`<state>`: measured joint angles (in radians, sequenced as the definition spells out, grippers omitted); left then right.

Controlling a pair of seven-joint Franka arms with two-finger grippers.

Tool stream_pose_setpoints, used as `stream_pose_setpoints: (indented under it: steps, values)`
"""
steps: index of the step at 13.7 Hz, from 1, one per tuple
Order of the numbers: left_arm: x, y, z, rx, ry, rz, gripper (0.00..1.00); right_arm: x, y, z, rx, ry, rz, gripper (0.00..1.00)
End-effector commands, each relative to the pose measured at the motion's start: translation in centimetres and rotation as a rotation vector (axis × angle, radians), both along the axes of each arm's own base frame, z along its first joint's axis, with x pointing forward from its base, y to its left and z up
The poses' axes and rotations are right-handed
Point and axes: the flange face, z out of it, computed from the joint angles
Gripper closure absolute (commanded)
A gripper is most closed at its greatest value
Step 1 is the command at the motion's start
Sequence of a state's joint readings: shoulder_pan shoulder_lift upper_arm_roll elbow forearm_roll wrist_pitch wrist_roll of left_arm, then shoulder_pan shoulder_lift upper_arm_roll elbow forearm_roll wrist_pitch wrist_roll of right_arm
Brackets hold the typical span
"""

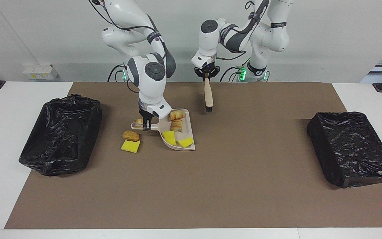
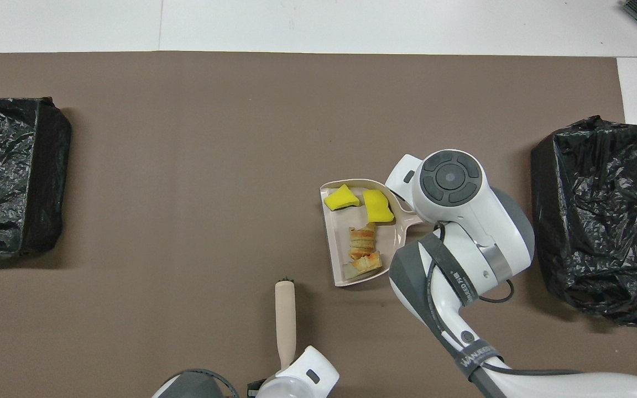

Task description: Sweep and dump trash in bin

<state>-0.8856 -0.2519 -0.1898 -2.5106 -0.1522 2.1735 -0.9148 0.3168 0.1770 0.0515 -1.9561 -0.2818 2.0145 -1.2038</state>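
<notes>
On your brown tabletop (image 1: 211,186), four scraps fill the beige plastic dustpan (image 1: 188,132), its handle clamped by the right gripper (image 1: 147,124); three remain; the left gripper (image 1: 207,77) grips the wooden brush (image 1: 208,94).

From above, my right arm's wrist hides my right claw (image 1: 147,125), the dustpan handle (image 1: 137,125) and the scraps (image 1: 130,135) beside it. My left claw (image 1: 206,78) is cut off at the overhead view's bottom edge.
</notes>
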Motion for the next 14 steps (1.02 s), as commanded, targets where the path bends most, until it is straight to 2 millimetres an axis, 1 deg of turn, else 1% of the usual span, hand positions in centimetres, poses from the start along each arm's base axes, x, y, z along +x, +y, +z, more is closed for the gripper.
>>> stream_pose_setpoints:
  steps: [1, 2, 3, 4, 6, 7, 8, 9, 10, 12, 13, 14]
  values:
    - [-0.7, 0.2, -0.4, -0.027, -0.006, 0.032, 1.0, -0.7, -0.9, 0.6, -0.005, 0.007, 0.009, 1.0]
    - [-0.9, 0.1, -0.6, -0.026, 0.006, 0.042, 1.0, -0.4, -1.5, 1.2, -0.002, -0.001, 0.003, 1.0]
    - [-1.4, -0.1, -1.2, -0.013, 0.014, 0.049, 1.0, -0.1, -2.6, 1.4, 0.0, -0.005, -0.015, 1.0]
    - [-1.5, -0.2, -2.2, 0.007, 0.026, 0.067, 1.0, 0.2, -3.2, 1.8, 0.003, -0.011, -0.022, 1.0]
    - [-1.4, -0.3, -2.4, 0.004, 0.029, 0.075, 1.0, 0.7, -4.5, 3.2, 0.012, -0.031, -0.027, 1.0]
    - [-1.4, -0.3, -2.4, 0.001, 0.032, 0.081, 1.0, 1.2, -5.6, 4.2, 0.036, -0.042, -0.05, 1.0]
    - [-1.4, -0.3, -2.4, -0.002, 0.038, 0.088, 1.0, 1.7, -6.8, 4.9, 0.073, -0.04, -0.065, 1.0]
    - [-1.4, -0.3, -2.5, -0.003, 0.042, 0.09, 1.0, 2.5, -8.8, 5.9, 0.117, -0.045, -0.084, 1.0]
    - [-1.5, -0.2, -2.5, 0.0, 0.045, 0.079, 0.98, 3.2, -11.1, 6.7, 0.161, -0.049, -0.11, 1.0]
    - [-1.4, -0.1, -2.5, 0.004, 0.049, 0.078, 0.86, 4.3, -14.4, 8.3, 0.198, -0.073, -0.124, 1.0]
    - [-1.2, -0.1, -2.6, 0.004, 0.049, 0.081, 0.66, 4.8, -16.4, 8.9, 0.198, -0.084, -0.117, 1.0]
    - [-1.0, -0.2, -2.7, 0.005, 0.052, 0.078, 0.42, 5.2, -18.6, 9.4, 0.198, -0.093, -0.114, 1.0]
